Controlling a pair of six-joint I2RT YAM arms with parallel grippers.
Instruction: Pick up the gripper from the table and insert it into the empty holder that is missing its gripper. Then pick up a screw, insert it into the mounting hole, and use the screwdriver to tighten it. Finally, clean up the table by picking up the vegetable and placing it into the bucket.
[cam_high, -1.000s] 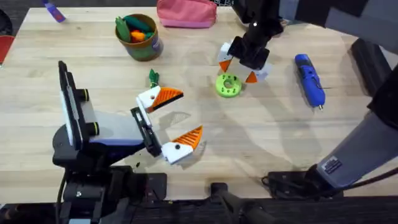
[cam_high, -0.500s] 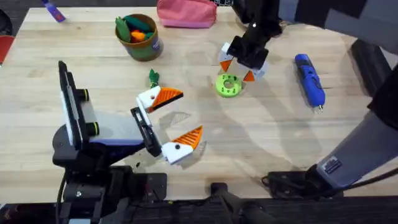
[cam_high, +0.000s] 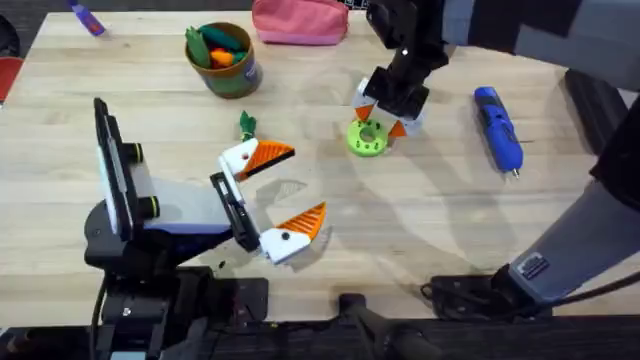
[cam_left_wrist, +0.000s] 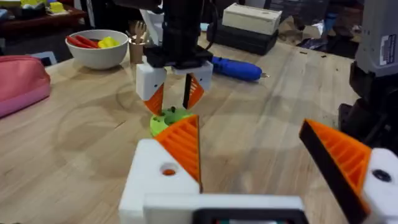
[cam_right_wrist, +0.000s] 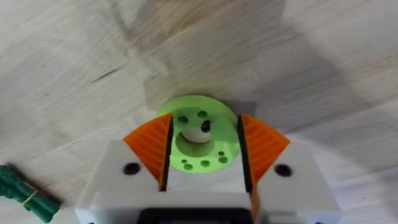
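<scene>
Your right gripper (cam_high: 383, 110) hangs straight down over the green disc (cam_high: 367, 138) just right of centre in the overhead view, its orange fingers (cam_right_wrist: 151, 145) spread a little narrower than the disc and flanking the screw standing in it on both sides, which reads as lining up to grasp that screw; nothing is held yet. Your left gripper (cam_high: 283, 195) sits low in the lower-left middle, spread wide and empty, parked clear of the work. The screwdriver (cam_high: 498, 127) lies at the right side of the table, well apart from both. The vegetable (cam_high: 247, 124) lies just below the bucket (cam_high: 224, 58) at the upper left, so the clean-up will be a short carry.
</scene>
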